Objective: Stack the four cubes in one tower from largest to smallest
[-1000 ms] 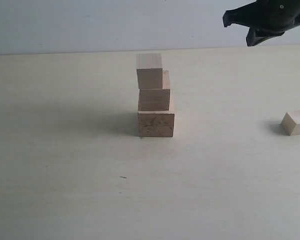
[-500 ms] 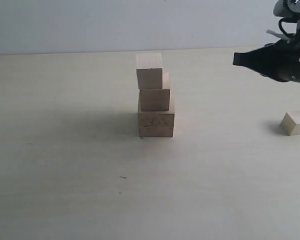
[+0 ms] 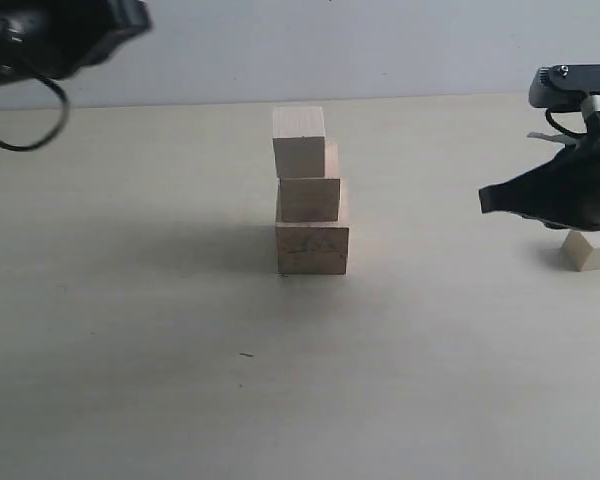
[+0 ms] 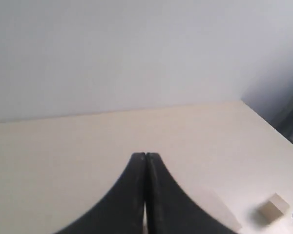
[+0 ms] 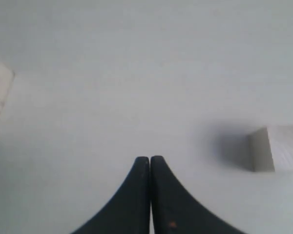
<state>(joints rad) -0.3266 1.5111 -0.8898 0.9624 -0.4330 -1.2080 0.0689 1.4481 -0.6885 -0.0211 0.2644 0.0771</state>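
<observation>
- Three cubes are up in a stack [image 3: 311, 195] mid-tabletop [image 3: 180, 380]: the largest cube [image 3: 312, 248] at the bottom, the middle cube [image 3: 309, 198] on it, the third cube [image 3: 298, 150] on top, shifted slightly left.
- The smallest cube [image 3: 590, 250] sits alone on the tabletop, well apart to the right.
- The right gripper [image 3: 485, 200] hovers near the smallest cube without touching it, jaws clenched on nothing, tip pointing toward the stack.
- The left gripper [image 4: 145, 161] hangs high at the far left, jaws pressed together, empty.
</observation>
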